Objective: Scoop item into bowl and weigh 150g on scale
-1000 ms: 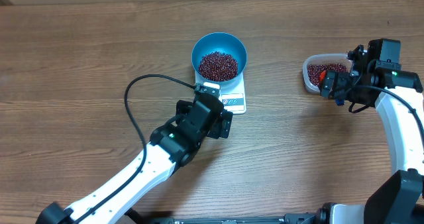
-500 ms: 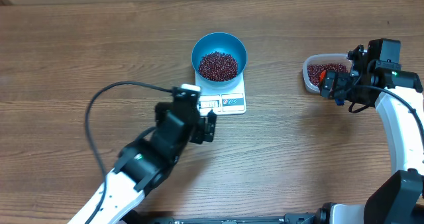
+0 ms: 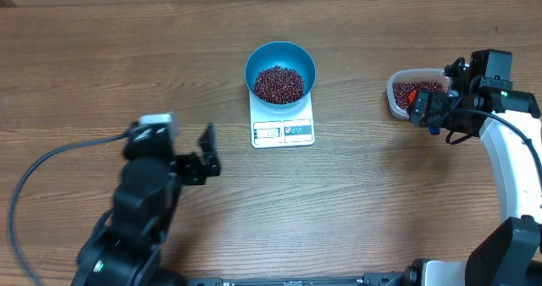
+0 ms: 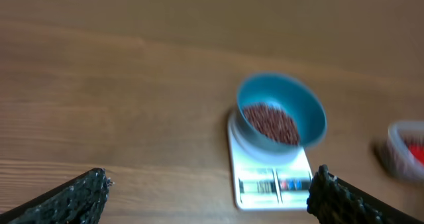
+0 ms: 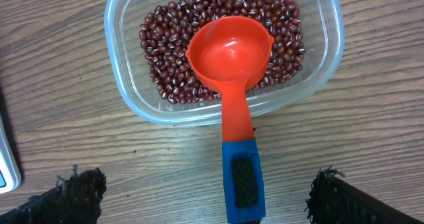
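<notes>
The blue bowl (image 3: 306,62) holds a pile of dark red-brown beans (image 3: 279,84) and stands on the white scale (image 3: 284,132) at mid-table. My left gripper (image 3: 206,156) is open and empty, well to the left of the scale and nearer the front. Its wrist view shows the bowl (image 4: 313,120), the beans (image 4: 268,121) and the scale (image 4: 271,184) ahead, between the fingers (image 4: 76,199). My right gripper (image 5: 209,199) is open. The blue handle of a red scoop (image 5: 242,177) lies between its fingers, untouched.
A clear tub (image 5: 130,97) of beans (image 5: 165,45) sits at the right (image 3: 392,98). The empty cup of the scoop (image 5: 228,52) rests in it. A black cable (image 3: 51,155) trails from the left arm across the table.
The left arm has drawn back from beside the scale, leftward and toward the table's front. The right arm, scoop and tub have not moved.
</notes>
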`<state>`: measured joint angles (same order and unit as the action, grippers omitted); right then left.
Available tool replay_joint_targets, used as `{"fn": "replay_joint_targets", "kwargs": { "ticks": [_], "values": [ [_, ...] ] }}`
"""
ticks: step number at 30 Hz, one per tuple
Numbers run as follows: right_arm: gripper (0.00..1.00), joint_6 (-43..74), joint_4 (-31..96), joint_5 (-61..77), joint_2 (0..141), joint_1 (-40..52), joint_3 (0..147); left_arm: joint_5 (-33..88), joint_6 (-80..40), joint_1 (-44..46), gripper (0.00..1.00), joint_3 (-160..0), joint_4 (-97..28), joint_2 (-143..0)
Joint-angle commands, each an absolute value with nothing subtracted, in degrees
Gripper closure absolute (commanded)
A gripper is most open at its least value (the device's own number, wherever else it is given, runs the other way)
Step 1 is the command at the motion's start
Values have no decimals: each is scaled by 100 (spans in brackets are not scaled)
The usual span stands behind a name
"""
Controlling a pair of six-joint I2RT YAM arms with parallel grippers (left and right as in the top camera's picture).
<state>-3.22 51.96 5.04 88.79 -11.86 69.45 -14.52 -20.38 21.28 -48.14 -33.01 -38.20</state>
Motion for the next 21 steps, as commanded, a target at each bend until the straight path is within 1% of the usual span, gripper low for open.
{"fn": "replay_joint_targets", "kwargs": {
  "ticks": [1, 6, 9, 14, 21],
  "values": [
    [0, -351, 5175, 458, 8908, -1164, 7050, -1343, -1907, 1769, 0, -4633, -3299, -3317],
    [0, -349, 5175, 458, 8908, -1164, 7050, -1212, -1933, 1223, 0, -4150, -3236, -2512],
    [0, -351, 5175, 456, 8908, -1164, 7050, -1149, -1973, 932, 0, -3682, -2952, -1994],
    [0, -351, 5175, 456, 8908, -1164, 7050, -1085, -1975, 569, 0, -2714, -1927, -1236],
    [0, -351, 5175, 456, 8908, -1164, 7050, -1066, -1970, 423, 0, -1448, -510, -569]
  ]
}}
